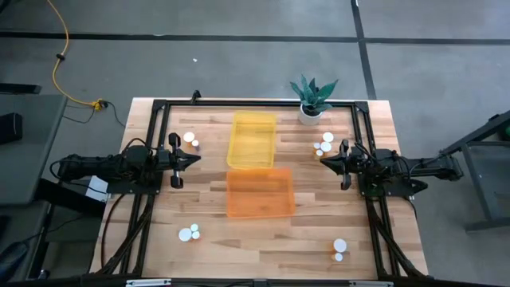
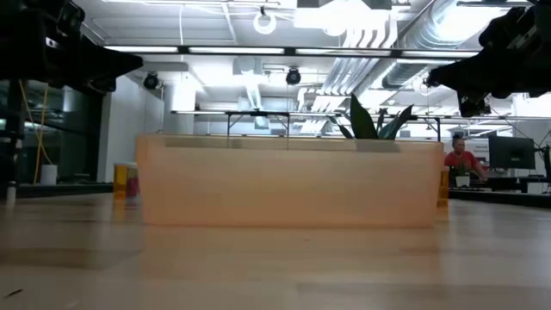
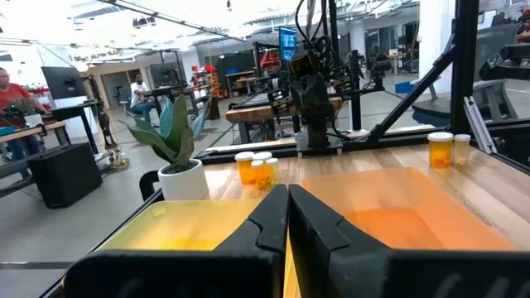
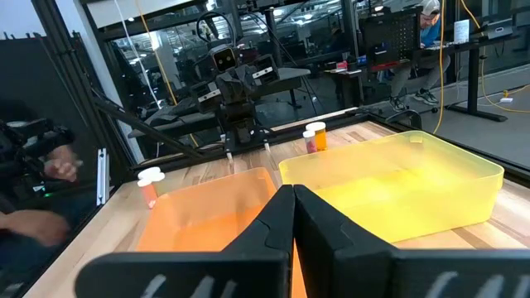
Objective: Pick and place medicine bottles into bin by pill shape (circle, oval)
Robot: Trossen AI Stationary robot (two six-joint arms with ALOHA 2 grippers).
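High view lays the table out plainly, left to right. The left gripper (image 1: 194,159) hovers over the wood just left of the bins, its fingers pressed together and holding nothing; the left wrist view shows the two dark fingers meeting with no gap. Near it, toward the far edge, stand two medicine bottles (image 1: 191,139), and three more sit close to the near edge on the same side. In the middle lie the yellow bin (image 1: 253,139) and, nearer the front, the orange bin (image 1: 260,192), their ends touching or nearly so. Right of them the right gripper (image 1: 325,159) mirrors the left, fingers likewise closed on nothing, as the right wrist view confirms. A cluster of bottles (image 1: 323,143) stands just beyond it beside a potted plant (image 1: 311,100), and one more pair (image 1: 339,249) rests near the front right corner.

No bottle looks to be in a bin, so the sorting appears not yet begun. To do the first pick well, an arm should part its fingers before descending, come down over a single bottle well clear of its neighbour, and close on the orange body below the cap. Pill shape cannot be read from these views, so which bin suits which bottle stays unsettled.
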